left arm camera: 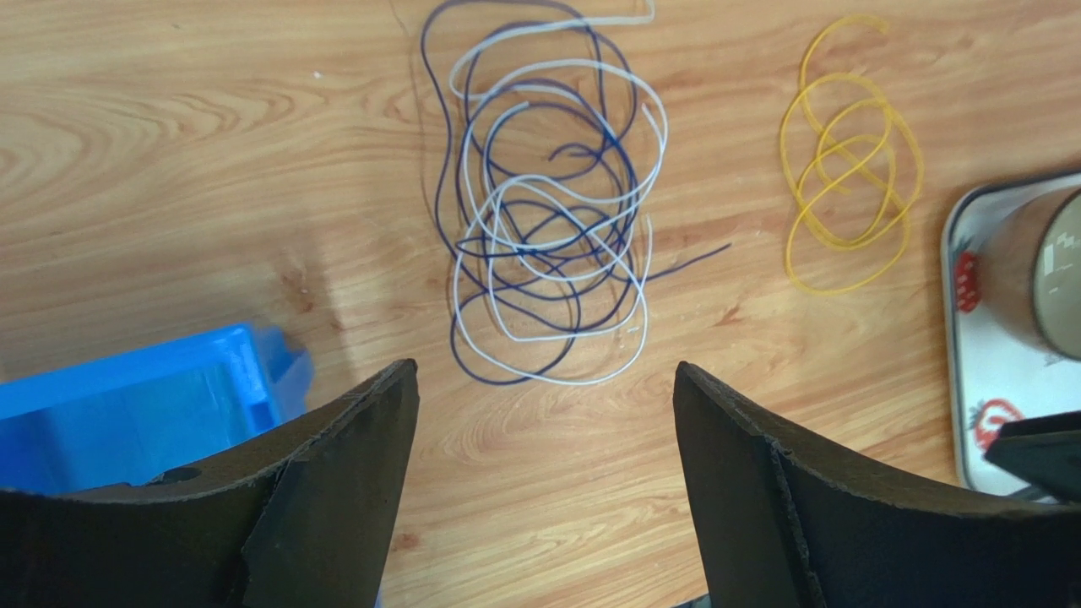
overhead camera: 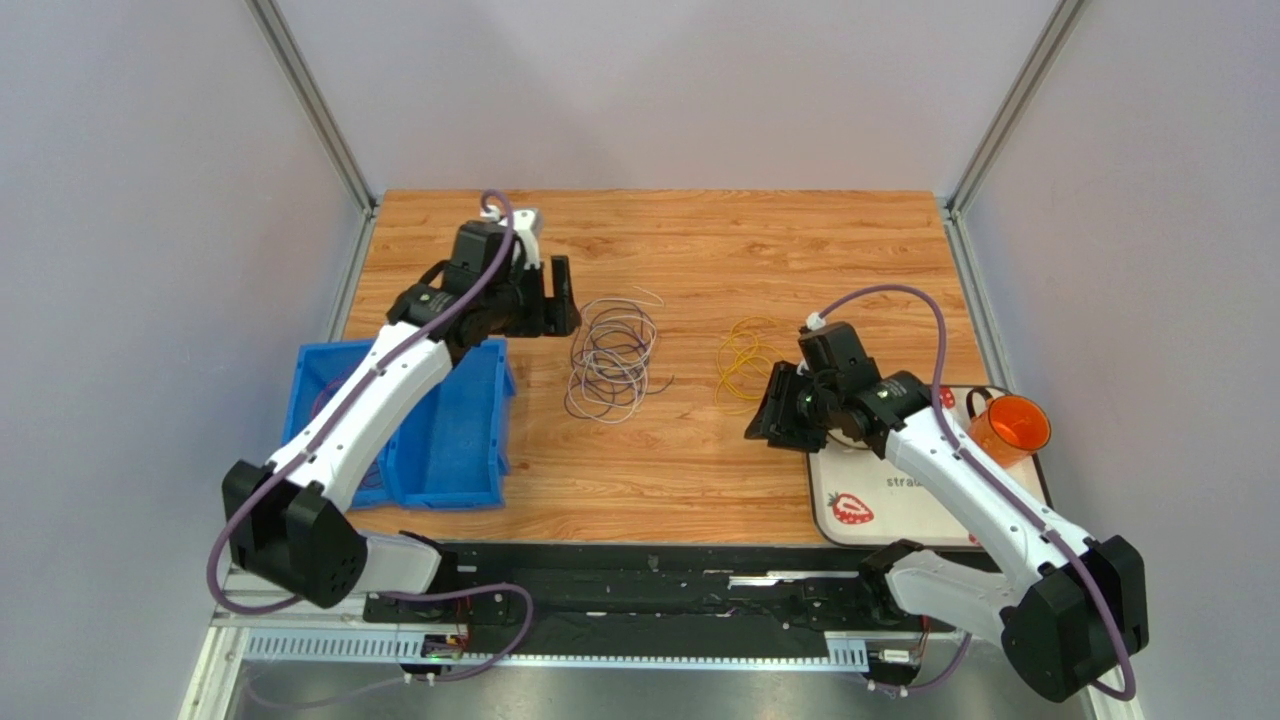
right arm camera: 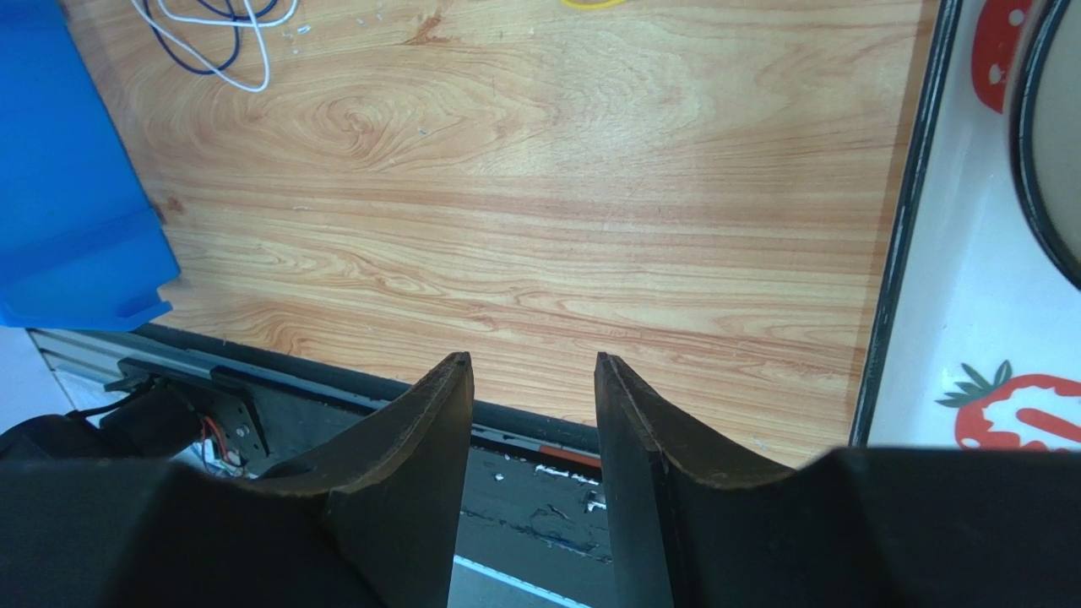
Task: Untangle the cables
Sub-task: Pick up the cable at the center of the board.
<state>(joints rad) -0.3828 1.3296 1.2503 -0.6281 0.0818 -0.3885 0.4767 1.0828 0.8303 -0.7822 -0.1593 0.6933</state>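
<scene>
The cables lie on the wooden table in two separate heaps. A tangle of purple and white cables (overhead camera: 612, 357) (left arm camera: 546, 215) sits mid-table, and a smaller bunch of yellow loops (overhead camera: 744, 360) (left arm camera: 848, 165) lies apart to its right. My left gripper (overhead camera: 567, 297) (left arm camera: 546, 370) stands just left of the purple and white tangle, open wide, with only bare wood between its fingers. My right gripper (overhead camera: 775, 408) (right arm camera: 533, 361) hangs just right of and nearer than the yellow loops, partly open and holding nothing. In the right wrist view only a corner of the tangle (right arm camera: 216, 32) shows.
A blue bin (overhead camera: 451, 450) (left arm camera: 127, 405) (right arm camera: 64, 190) stands at the left under my left arm. At the right a white tray with strawberry prints (overhead camera: 887, 518) (right arm camera: 964, 317) carries an orange cup (overhead camera: 1010, 428). The table's near edge meets a black rail.
</scene>
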